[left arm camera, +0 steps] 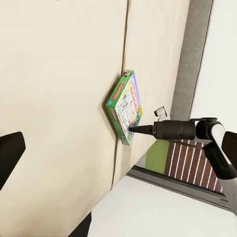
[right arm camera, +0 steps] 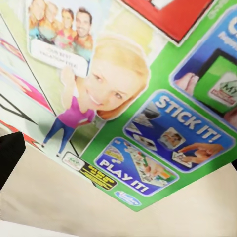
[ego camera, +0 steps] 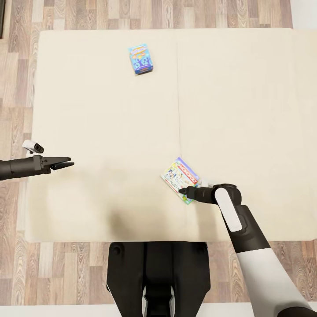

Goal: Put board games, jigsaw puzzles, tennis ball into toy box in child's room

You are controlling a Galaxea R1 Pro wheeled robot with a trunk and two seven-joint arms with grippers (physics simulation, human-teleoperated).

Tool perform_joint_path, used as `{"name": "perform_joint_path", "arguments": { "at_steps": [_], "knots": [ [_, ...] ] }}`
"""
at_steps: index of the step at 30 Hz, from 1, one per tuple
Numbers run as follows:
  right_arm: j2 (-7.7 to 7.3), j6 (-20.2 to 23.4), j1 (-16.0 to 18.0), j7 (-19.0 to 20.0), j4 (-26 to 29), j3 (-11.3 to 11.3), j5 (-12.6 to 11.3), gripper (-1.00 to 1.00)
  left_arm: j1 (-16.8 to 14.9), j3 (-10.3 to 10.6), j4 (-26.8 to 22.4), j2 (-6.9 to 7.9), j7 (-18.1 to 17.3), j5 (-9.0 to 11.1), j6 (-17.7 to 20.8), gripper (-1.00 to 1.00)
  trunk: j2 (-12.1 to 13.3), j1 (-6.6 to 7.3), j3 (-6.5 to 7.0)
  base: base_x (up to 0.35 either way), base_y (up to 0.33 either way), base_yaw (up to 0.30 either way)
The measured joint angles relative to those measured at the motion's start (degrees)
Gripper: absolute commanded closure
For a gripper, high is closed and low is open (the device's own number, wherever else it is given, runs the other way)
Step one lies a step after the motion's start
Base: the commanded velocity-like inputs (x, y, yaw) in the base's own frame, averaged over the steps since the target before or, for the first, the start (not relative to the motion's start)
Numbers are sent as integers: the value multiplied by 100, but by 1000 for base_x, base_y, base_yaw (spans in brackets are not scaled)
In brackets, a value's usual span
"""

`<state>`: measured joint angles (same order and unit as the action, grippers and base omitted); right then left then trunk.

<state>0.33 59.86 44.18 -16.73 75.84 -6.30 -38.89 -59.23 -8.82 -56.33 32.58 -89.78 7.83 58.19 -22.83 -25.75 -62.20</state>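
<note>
Two board games lie on the cream bed [ego camera: 88, 110]. The small teal-blue one [ego camera: 141, 58] sits near the far edge. The white one with multicoloured edges [ego camera: 178, 174] lies near the front, across the mattress seam. My right gripper [ego camera: 181, 190] is open, with its tips at this box's near edge. In the right wrist view the box's printed cover [right arm camera: 128, 98] is very close, with one dark finger [right arm camera: 10, 158] at the frame's side. From the left wrist the same box [left arm camera: 126, 106] shows with the right gripper [left arm camera: 132, 130] pointing at it. My left gripper [ego camera: 71, 164] hovers open and empty over the bed's left edge.
Wood-plank floor [ego camera: 17, 88] surrounds the bed on the left and front. My dark base [ego camera: 156, 273] stands against the bed's front edge. The grey bed frame [left arm camera: 195, 59] and a white wall run along the bed's right side in the left wrist view.
</note>
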Motion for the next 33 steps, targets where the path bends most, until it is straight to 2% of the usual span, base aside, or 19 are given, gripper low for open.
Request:
{"name": "perform_joint_path", "arguments": {
  "at_steps": [21, 26, 33],
  "knots": [
    [4, 0, 0, 1, -30, -6, 9, -100, 0, 2, 1, -7, 0, 1, 0, -100, 0, 0, 0, 0, 37, 0],
    [-1, -1, 0, 0, -30, -164, 10, -100, 0, 3, 1, -8, 0, 1, 0, -100, 0, 0, 0, 0, 0, 0],
    [-8, 0, 0, -1, -30, -223, 14, -100, 0, 0, -1, -8, 0, 1, 0, -100, 0, 0, 0, 0, 0, 0]
  ]
}}
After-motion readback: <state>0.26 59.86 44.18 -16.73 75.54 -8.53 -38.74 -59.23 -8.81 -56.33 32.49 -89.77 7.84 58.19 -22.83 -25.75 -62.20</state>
